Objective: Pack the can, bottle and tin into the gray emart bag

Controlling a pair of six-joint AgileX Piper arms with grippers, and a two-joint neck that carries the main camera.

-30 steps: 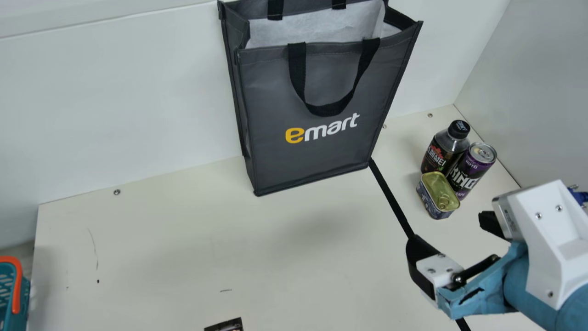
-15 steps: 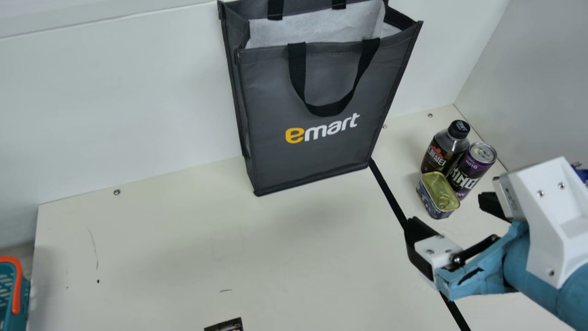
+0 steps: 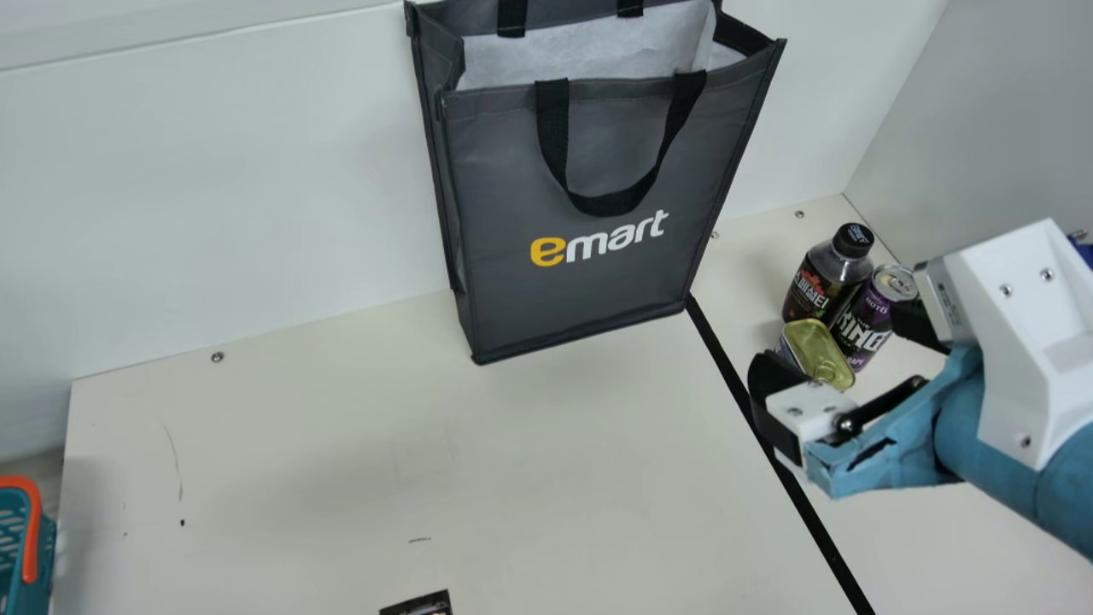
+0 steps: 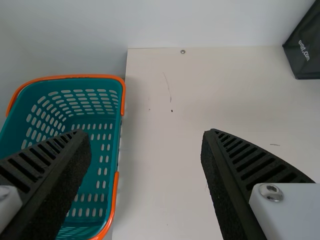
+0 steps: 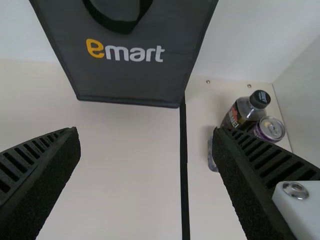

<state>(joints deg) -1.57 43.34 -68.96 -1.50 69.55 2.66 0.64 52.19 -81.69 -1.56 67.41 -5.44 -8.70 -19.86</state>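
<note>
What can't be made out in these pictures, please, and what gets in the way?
- Inside bottom of the emart bag: main view, hidden by its front panel.
- Bag's back handle: main view, cut off by the top edge.
- Lower front of the tin: main view, behind the right hand.
- Dark flat item: main view, cut off by the bottom edge.
- Teal basket's far left side: left wrist view, cut off by the left edge.

gray emart bag (image 3: 589, 295) (yellow-and-white lettering (image 3: 598, 244)), teal basket (image 4: 75, 84), orange trim (image 4: 70, 76)
</note>
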